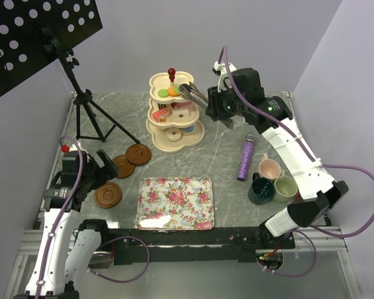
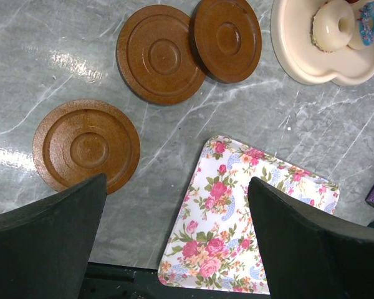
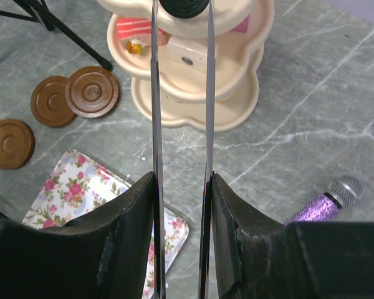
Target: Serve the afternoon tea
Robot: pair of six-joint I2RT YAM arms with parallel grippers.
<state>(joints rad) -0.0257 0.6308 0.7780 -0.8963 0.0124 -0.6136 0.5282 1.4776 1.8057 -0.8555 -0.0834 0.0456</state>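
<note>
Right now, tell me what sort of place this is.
Likely a robot test bench staged as a tea party: left arm and right arm bolted to a marble-look table, a toy three-tier stand of sweets, a floral tray, plain walls around.

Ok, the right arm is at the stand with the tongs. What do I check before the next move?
1. tongs clamped in the right gripper fingers: ok.
2. Tips of the tongs at the upper tiers of the stand: ok.
3. Treat caught between the tips: cannot tell.
4. floral tray bare for landing: ok.
5. left gripper open, holding nothing, near the saucers: ok.
6. mugs upright: ok.
</note>
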